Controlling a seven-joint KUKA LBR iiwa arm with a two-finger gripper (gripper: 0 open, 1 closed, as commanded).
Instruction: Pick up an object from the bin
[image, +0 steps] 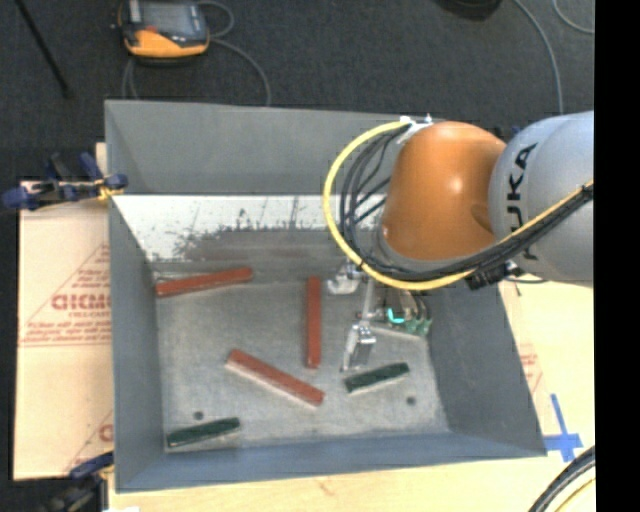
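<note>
My gripper (358, 350) hangs low in the right half of the bin, under the orange wrist cover. A single metal fingertip shows, just above the left end of a dark green stick (377, 377) lying on the floor. I see nothing between the fingers. An upright red stick (314, 322) lies just left of the fingertip, apart from it. A red stick with a pale edge (274, 377) lies slanted further left.
Another red stick (204, 282) lies near the back left wall. A second dark green stick (203, 432) lies at the front left corner. The arm and its cables cover the back right part of the bin.
</note>
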